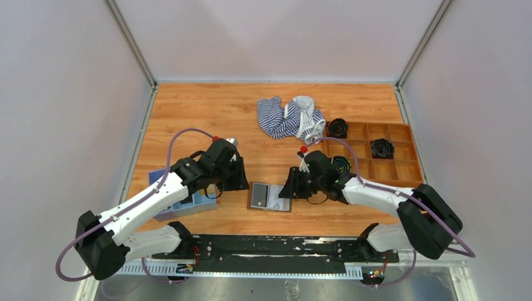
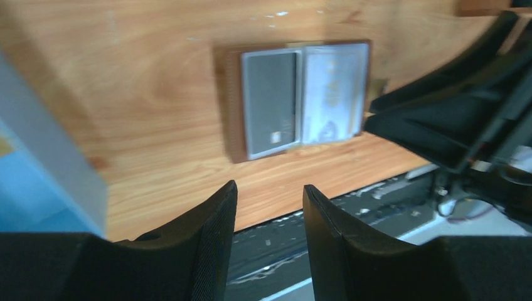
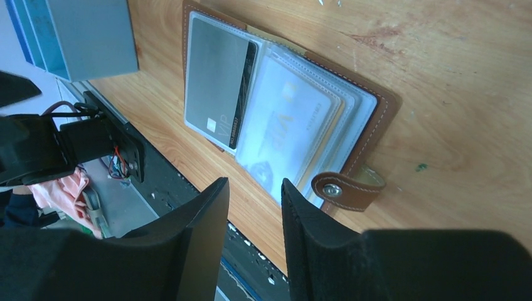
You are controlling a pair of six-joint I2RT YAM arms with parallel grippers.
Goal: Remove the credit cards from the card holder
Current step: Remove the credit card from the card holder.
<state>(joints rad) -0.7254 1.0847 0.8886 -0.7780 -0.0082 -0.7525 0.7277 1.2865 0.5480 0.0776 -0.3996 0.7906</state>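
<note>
Between left gripper [image 2: 270,191] and right gripper [image 3: 254,188], both spread and empty, the card holder [image 3: 386,106] is laid open, cards [image 3: 216,75] inside.

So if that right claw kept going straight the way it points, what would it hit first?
Most likely the open brown leather card holder lying flat on the wooden table: the right gripper points at its clear plastic pockets. Depth is unclear, so it might touch bare wood first.

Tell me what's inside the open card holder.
The card holder lies open: a grey card on one half, a pale card in the top clear sleeve opposite. Sleeves stacked beneath are covered, their contents hidden.
</note>
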